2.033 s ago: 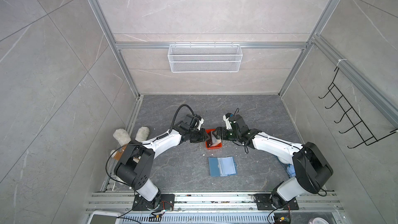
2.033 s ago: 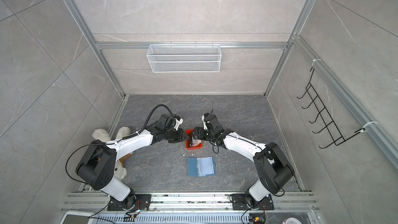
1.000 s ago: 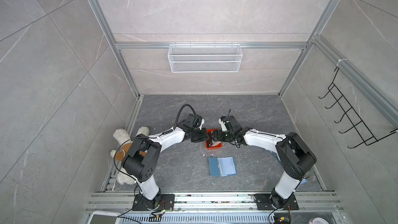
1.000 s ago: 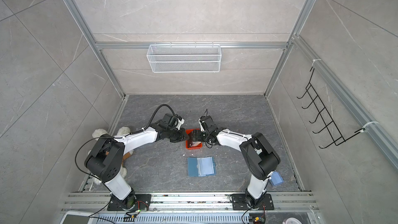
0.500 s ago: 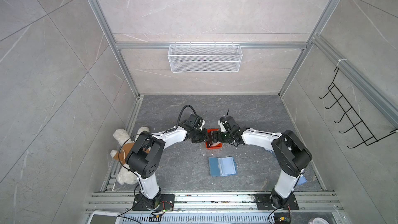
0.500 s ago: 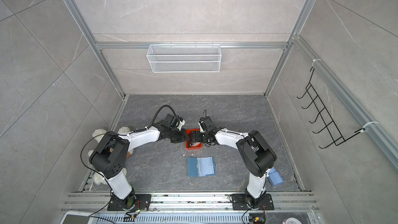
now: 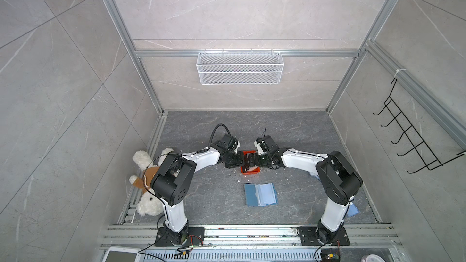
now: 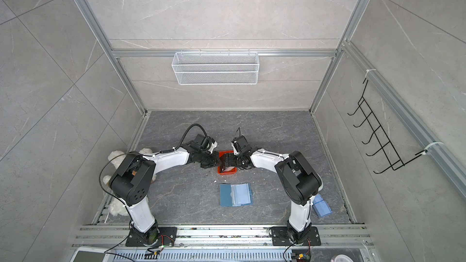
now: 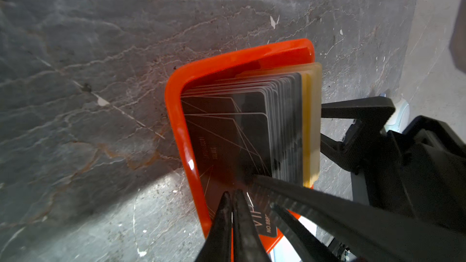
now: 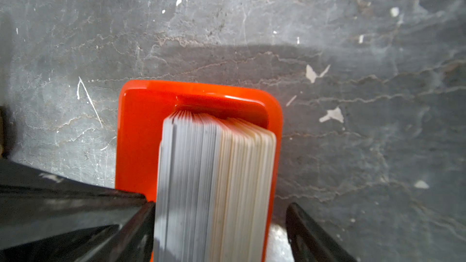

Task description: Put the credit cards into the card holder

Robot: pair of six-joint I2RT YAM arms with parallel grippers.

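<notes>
Two arms (image 7: 204, 158) (image 7: 302, 160), one orange tray (image 10: 136, 134), one stack of credit cards (image 10: 214, 172), one card holder (image 7: 261, 194), one plush bear (image 7: 143, 158), one wire basket (image 7: 239, 71) and one hook rack (image 7: 413, 144) are showing.

The left arm (image 7: 203, 158) and right arm (image 7: 301, 160) share glossy white link shells and boxy black joint housings (image 7: 174, 181) dotted with small round holes. Each stands on a black base plate (image 7: 161, 239) trailing thin red and black wires (image 7: 194, 238). A thick black cable (image 7: 219, 127) loops off the left wrist. The left gripper (image 9: 232, 193) has slim, tapered black fingers (image 9: 222, 225); the right gripper (image 10: 219, 204) has broader black fingers (image 10: 307, 235).
</notes>
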